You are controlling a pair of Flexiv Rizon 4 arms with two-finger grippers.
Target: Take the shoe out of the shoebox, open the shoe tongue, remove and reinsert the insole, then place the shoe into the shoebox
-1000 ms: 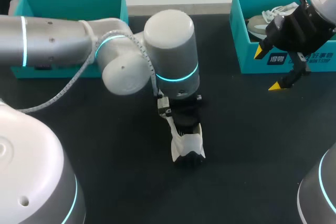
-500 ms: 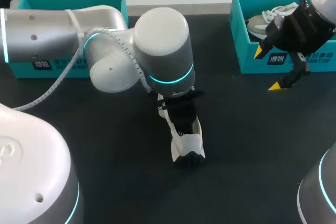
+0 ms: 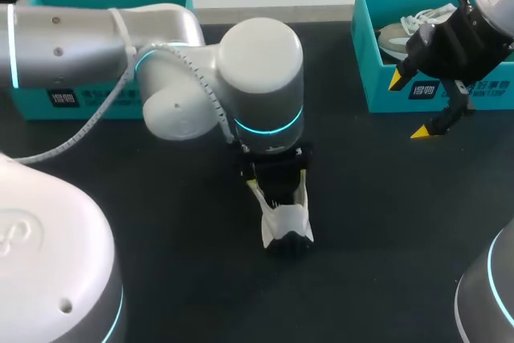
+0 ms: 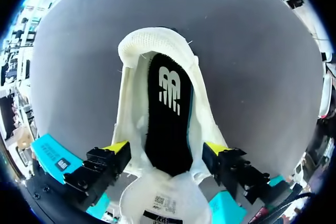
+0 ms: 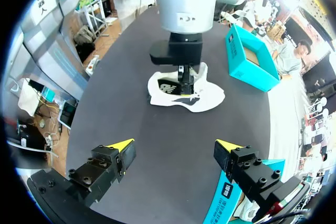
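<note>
Here, a white shoe lies out of its box on the dark surface. Its mouth is pulled wide and the black insole is in place inside.

The left arm reaches in over the shoe, and its end effector stands directly above the shoe's opening. It is released: the yellow-tipped fingers are spread wide and flank the collar, one on each side, without clamping it. From the left wrist view the heel points away from the end effector, and the tongue, with its printed label, lies just under it.

The right end effector hangs well apart from the shoe, off to the shoe's right and farther back. It is likewise released, its fingers spread and nothing between them. It sits just in front of a teal shoebox, which stands well to the right of the shoe and holds a second shoe, pale with white laces.

Another teal shoebox stands well to the left of the shoe and behind it, partly hidden by the left arm.
</note>
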